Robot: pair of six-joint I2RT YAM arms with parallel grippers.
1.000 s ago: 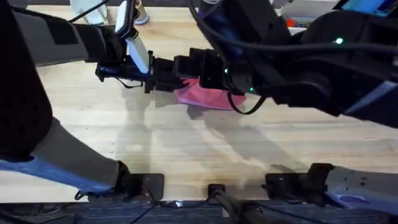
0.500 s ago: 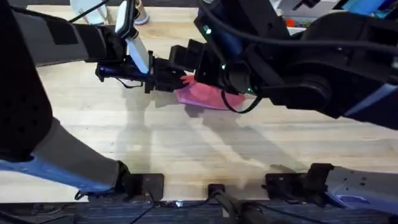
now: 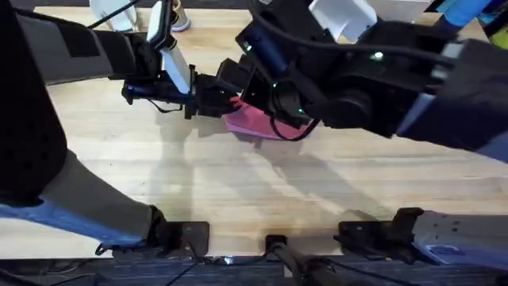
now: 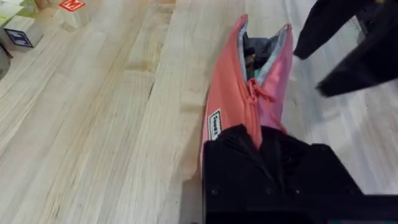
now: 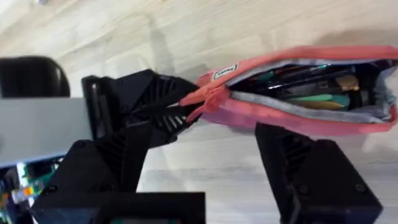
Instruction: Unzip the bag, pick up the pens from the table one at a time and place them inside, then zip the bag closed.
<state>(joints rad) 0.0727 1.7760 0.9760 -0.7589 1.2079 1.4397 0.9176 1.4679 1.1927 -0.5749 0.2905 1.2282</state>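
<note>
We see the bag [image 3: 255,123] lying on the table [image 3: 238,183] between the two grippers, pink and long, its zipper drawn back so the grey lining shows. The left gripper [image 3: 226,103] is at one end of the pouch, and from the left wrist camera its black fingers [image 4: 273,162] are pressed together on the closed end of the bag [image 4: 239,106], where the pink fabric bunches into a small knot just ahead of them. A small white label sits on the side of the pouch right beside those fingers. Beyond the left gripper, the pouch runs away from it and its mouth gapes at the far end, with dark contents inside.

The right gripper [image 3: 266,111] hangs above the pouch and to one side, nearer the end that the left gripper holds. In the right wrist view its fingers [image 5: 305,168] are spread wide, both on the same side of the bag [image 5: 298,102], and neither touches the fabric. Beyond them the open mouth shows several slim items [image 5: 305,81] lying lengthwise inside, some dark, some green, one brownish; we cannot tell which of these are the pens. In the same view the left gripper [image 5: 168,109] pinches the pouch end next to the zipper's start.

Farther off from the left gripper, a few small coloured cubes [image 4: 18,37] stand on the wood
</note>
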